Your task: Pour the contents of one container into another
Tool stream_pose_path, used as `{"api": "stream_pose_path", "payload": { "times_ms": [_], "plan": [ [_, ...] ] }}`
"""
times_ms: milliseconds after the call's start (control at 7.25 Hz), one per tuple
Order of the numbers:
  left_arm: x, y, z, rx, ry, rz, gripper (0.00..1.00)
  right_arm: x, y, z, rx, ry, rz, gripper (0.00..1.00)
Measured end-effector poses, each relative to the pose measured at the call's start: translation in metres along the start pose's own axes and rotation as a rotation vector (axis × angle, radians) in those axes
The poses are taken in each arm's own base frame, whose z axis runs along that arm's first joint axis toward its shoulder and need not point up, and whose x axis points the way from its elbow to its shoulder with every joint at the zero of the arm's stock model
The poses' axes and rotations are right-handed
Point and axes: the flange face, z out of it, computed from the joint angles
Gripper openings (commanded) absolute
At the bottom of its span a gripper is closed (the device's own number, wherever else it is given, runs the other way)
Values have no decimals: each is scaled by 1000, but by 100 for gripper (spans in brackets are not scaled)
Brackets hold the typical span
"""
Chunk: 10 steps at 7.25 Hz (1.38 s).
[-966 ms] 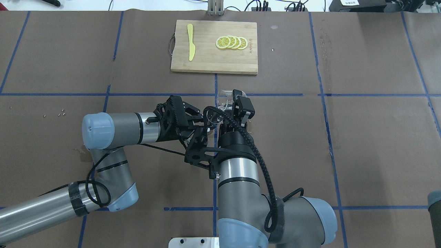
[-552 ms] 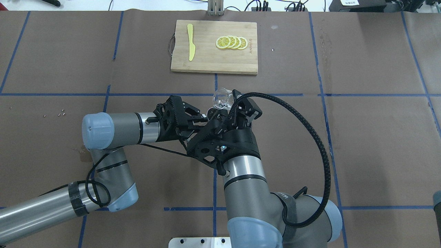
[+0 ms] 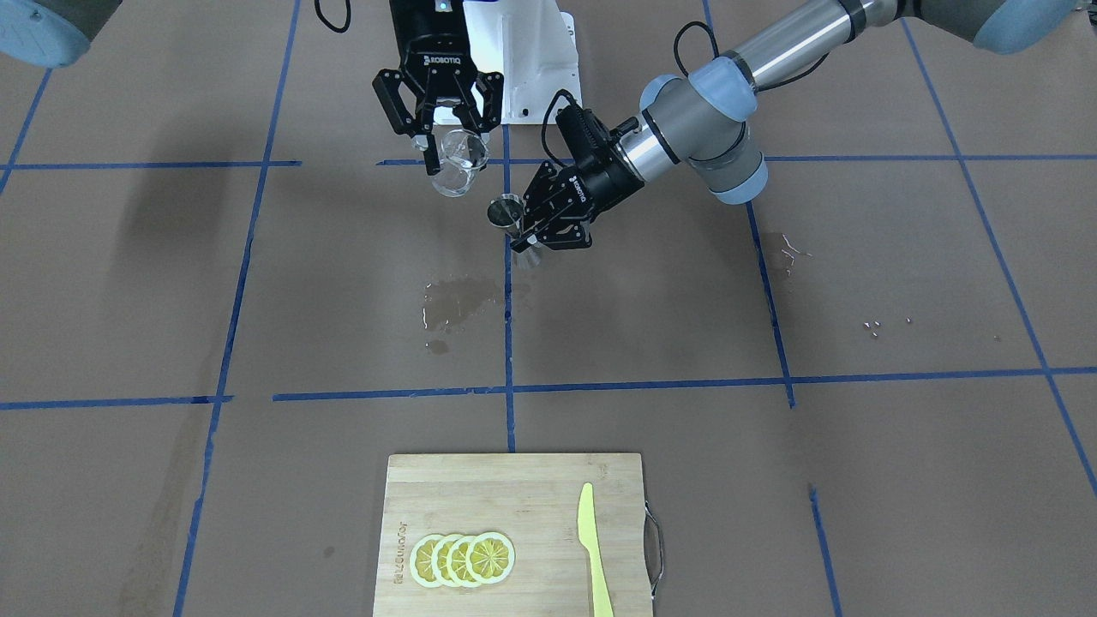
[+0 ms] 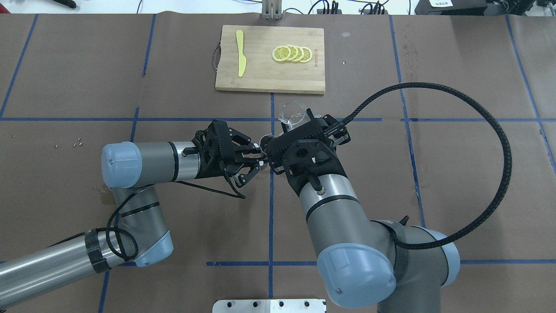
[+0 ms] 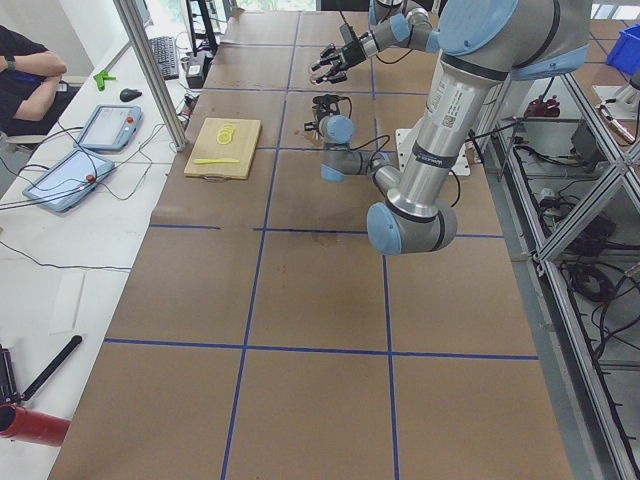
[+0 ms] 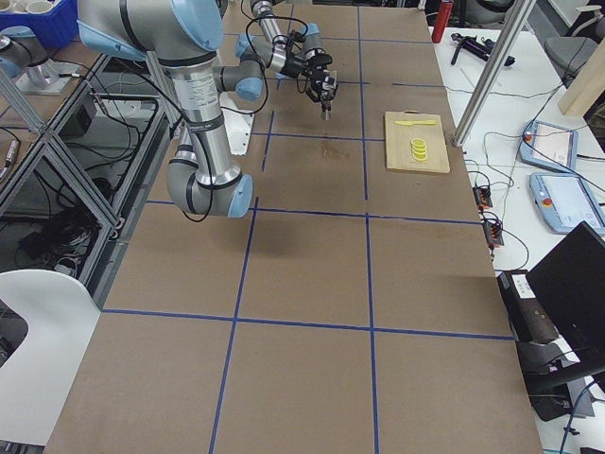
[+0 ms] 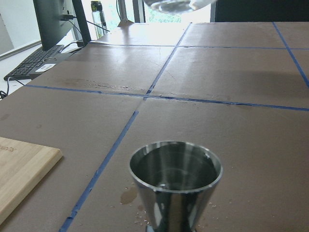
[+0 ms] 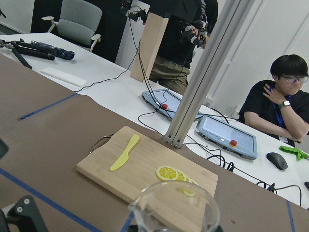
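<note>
The right hand point(image 3: 446, 137) grips the clear glass tumbler point(image 3: 454, 164) above the worktop point(image 3: 686, 343), beside the steel jigger point(image 3: 507, 214), which the left hand point(image 3: 524, 238) pinches at the waist. Both look rigid and slick (glass breakable, probably wet), so hold mid-wall.

A steel jigger point(image 7: 175, 186) is seen upright at bottom centre, mouth open. Part of a glass tumbler point(image 7: 176, 5) is cut off by the top edge. Droplets point(image 7: 128, 195) are scattered on the taped brown worktop point(image 7: 251, 82); a wooden board point(image 7: 19, 169) corner is seen lower left.
</note>
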Motion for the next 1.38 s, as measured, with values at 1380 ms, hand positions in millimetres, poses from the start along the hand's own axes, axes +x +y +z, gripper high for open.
{"api": "stream_pose_path", "payload": {
  "times_ms": [1380],
  "plan": [
    [0,1,-1,-2,-1,1,0,138,178,34,-5,57,316,0]
  ]
}}
